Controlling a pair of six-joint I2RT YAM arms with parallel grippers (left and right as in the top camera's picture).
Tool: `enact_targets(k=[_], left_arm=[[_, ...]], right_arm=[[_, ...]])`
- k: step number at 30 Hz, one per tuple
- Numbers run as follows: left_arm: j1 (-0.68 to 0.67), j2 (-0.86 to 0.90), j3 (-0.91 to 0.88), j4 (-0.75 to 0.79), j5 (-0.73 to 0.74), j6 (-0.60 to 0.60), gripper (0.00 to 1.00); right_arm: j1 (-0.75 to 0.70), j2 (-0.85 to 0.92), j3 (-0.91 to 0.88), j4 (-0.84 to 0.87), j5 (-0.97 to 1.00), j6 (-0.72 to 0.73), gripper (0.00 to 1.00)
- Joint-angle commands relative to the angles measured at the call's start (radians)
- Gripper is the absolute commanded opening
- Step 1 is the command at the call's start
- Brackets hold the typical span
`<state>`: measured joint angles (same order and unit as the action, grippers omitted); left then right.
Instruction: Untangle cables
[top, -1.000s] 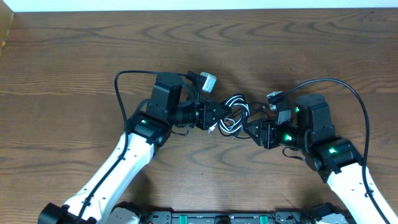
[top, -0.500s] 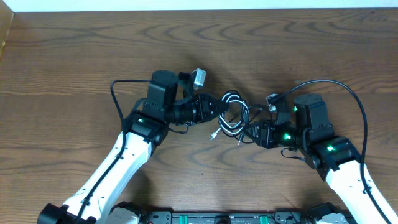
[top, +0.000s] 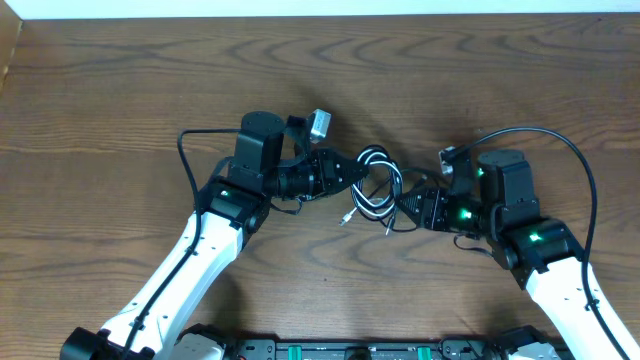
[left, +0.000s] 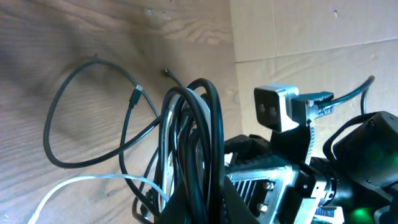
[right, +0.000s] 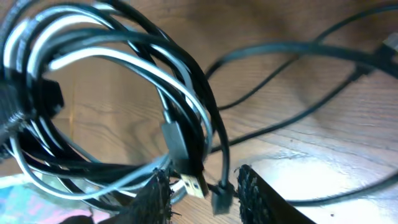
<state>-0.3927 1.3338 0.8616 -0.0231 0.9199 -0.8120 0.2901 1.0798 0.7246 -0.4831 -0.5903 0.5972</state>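
Note:
The cables (top: 376, 182) form a coiled bundle of black cords and one white cord at mid-table, between the two arms. My left gripper (top: 352, 176) is shut on the bundle's left side. In the left wrist view the black loops (left: 199, 118) rise from between the closed fingers (left: 239, 202), and a white cord (left: 93, 180) trails left. My right gripper (top: 405, 206) sits at the bundle's lower right. Its fingers (right: 256, 199) stand apart, with a metal USB plug (right: 194, 184) and a small black plug (right: 221, 200) between them. The coil (right: 124, 68) lies just beyond.
The brown wooden table (top: 120, 90) ends at a pale wall along the top. Thick black arm cords arc out beside each arm (top: 190, 150) (top: 580, 170). The right arm's wrist camera (left: 277, 109) shows close behind the bundle. A loose black cord loop (left: 56, 130) hangs from the bundle.
The left gripper has turned almost in place. The right gripper has partly closed at the bundle's lower right, staying in place.

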Motion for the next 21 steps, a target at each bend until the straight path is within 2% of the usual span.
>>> enact_targets(k=[1,4,13,18,21], left_arm=[[0.006,0.005,0.013,0.009,0.041,-0.026,0.08],[0.006,0.005,0.013,0.009,0.041,-0.029,0.08],[0.006,0.005,0.013,0.009,0.041,-0.033,0.08],[0.006,0.005,0.013,0.009,0.041,-0.033,0.08],[0.006,0.005,0.013,0.009,0.041,-0.033,0.08]], right_arm=[[-0.004,0.000,0.013,0.013,-0.052,0.074,0.31],[-0.004,0.000,0.013,0.015,-0.058,0.087,0.26],[-0.005,0.000,0.013,0.019,-0.123,0.087,0.23],[-0.008,0.000,0.013,0.019,-0.123,0.087,0.03],[-0.008,0.000,0.013,0.024,-0.123,0.087,0.01]])
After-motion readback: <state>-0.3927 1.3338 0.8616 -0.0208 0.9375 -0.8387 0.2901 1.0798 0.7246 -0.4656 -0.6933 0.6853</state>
